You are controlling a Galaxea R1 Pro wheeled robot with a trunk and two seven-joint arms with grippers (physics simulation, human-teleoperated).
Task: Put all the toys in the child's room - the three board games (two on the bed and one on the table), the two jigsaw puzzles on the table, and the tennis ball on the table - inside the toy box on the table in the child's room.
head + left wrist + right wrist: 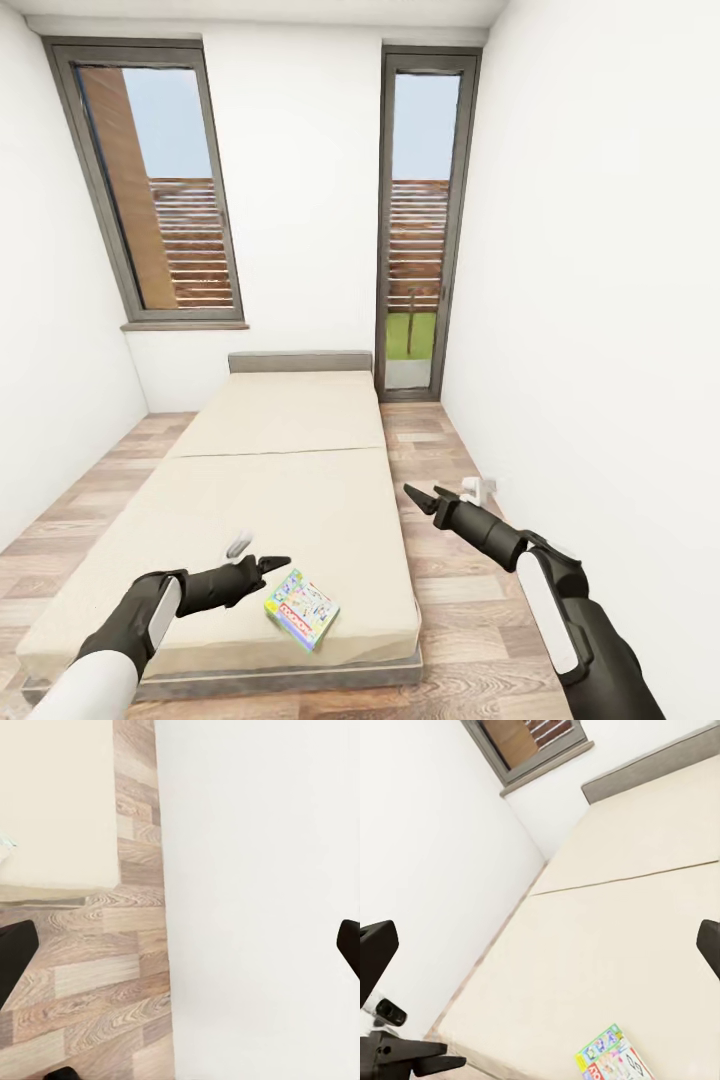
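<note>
Nearest, left gripper hovering above the foot of the bed, just beside a green-edged board game; fingers wide apart in the left wrist view, nothing between them. Right gripper out past the bed's right edge over the floor, fingers likewise spread and empty (dark tips at both edges of the right wrist view). Game lying flat near the foot corner, not yet picked up. Farther on, bare mattress up to the headboard, then two windows. No second game visible on the bed. Probably early or midway: this game waiting to be grasped and carried; table and toy box out of sight, so progress there unknown.
</note>
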